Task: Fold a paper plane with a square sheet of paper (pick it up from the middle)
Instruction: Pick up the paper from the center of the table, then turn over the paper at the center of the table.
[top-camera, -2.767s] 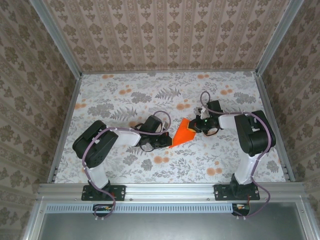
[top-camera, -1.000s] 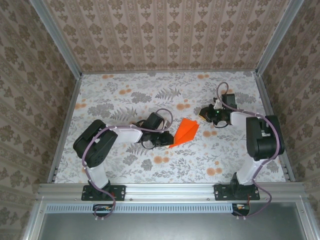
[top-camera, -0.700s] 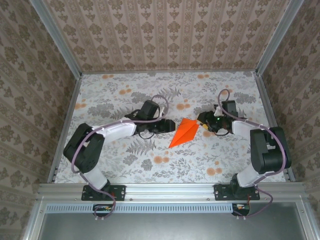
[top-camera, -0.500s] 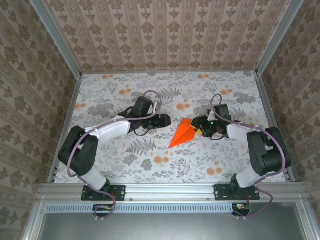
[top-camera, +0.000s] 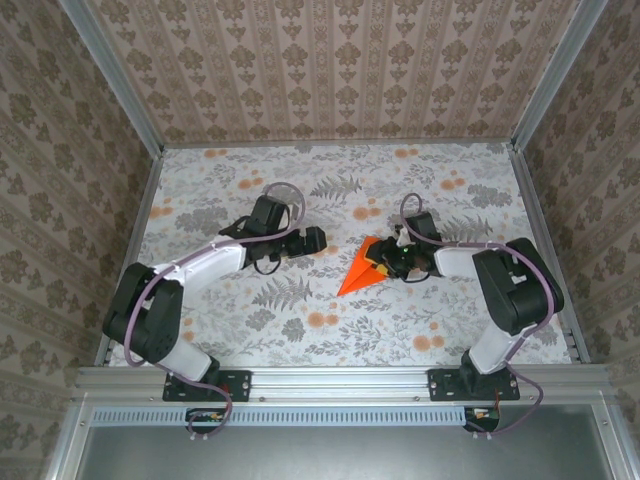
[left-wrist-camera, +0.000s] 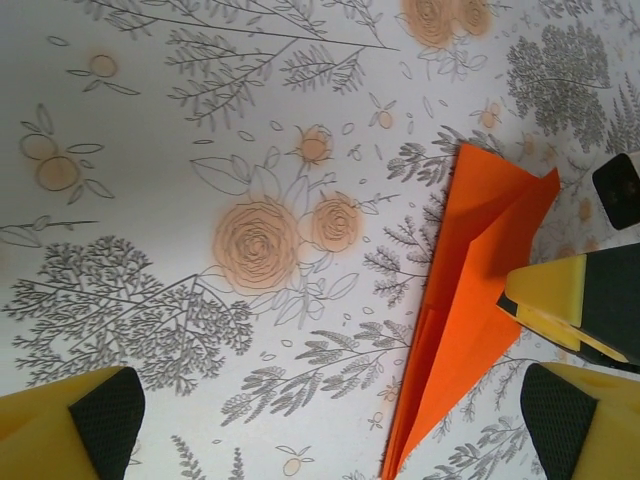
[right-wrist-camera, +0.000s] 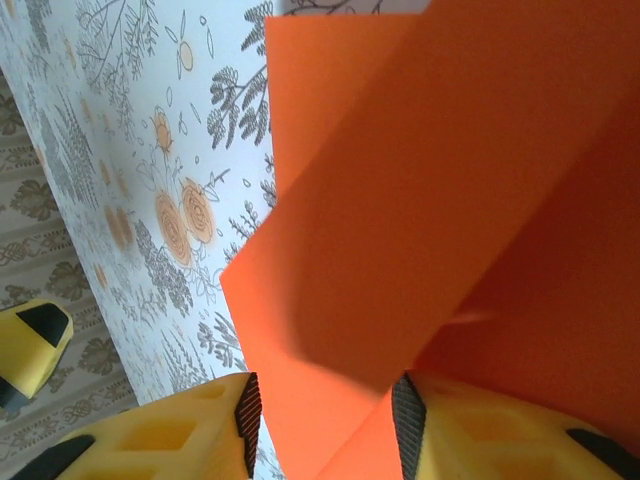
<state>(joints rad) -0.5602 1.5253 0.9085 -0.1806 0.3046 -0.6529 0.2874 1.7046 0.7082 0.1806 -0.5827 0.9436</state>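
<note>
Two grippers worked at one plane, seen from above and from both wrists. The right gripper (top-camera: 386, 262) stood at the wide rear end of the plane (top-camera: 360, 271), touching it. In the right wrist view its pads (right-wrist-camera: 249, 425) were part-way apart. A raised fold of the orange paper (right-wrist-camera: 420, 200) ran down into the gap between them and was not pressed flat. From the left wrist view, one yellow finger (left-wrist-camera: 558, 296) of this gripper overlapped the plane's right edge.

The plane lay on the table (top-camera: 250, 330), a little right of the middle. Its sharp nose pointed toward the near left and its wide end toward the far right. A centre crease and folded wings showed along its length (left-wrist-camera: 470, 300).

The left gripper (top-camera: 321, 241) hung just left of the plane without touching it, aimed toward it, with its jaws spread wide. In its own view the two fingertips sat in the lower corners. The plane's nose reached down between them, nearer the right-hand fingertip than the left.

The table carried a grey leaf print with pale orange flowers (left-wrist-camera: 262, 245), one pair of them close beside the plane's left edge. Patterned walls (top-camera: 330, 70) enclosed the table on three sides, and both arm bases sat on the rail at its near edge.
</note>
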